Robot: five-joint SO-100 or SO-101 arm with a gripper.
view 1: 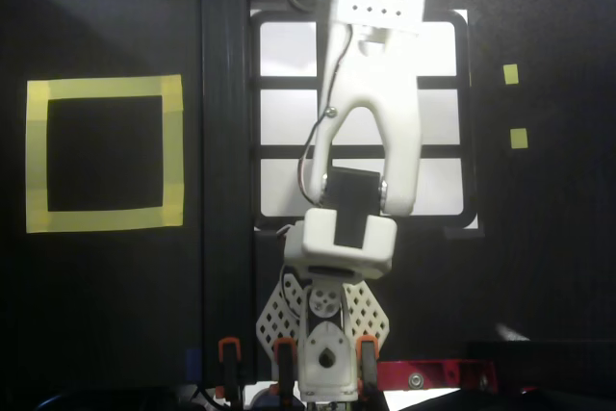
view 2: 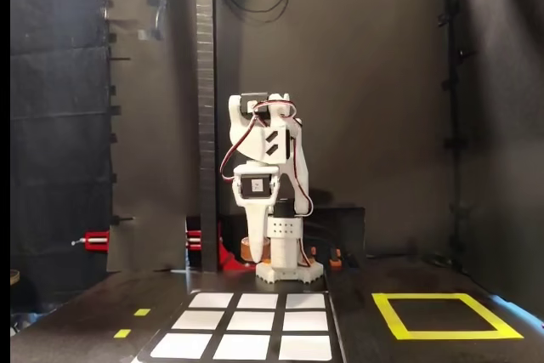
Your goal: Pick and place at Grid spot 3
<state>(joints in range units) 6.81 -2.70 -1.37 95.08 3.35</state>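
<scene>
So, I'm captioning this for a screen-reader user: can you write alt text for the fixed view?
A white robot arm stands folded upright on a dark table, its pincer pointing down and holding a small brown object above the surface. In front lie a black-framed grid of nine white cells and, to the right, a yellow tape square.
</scene>
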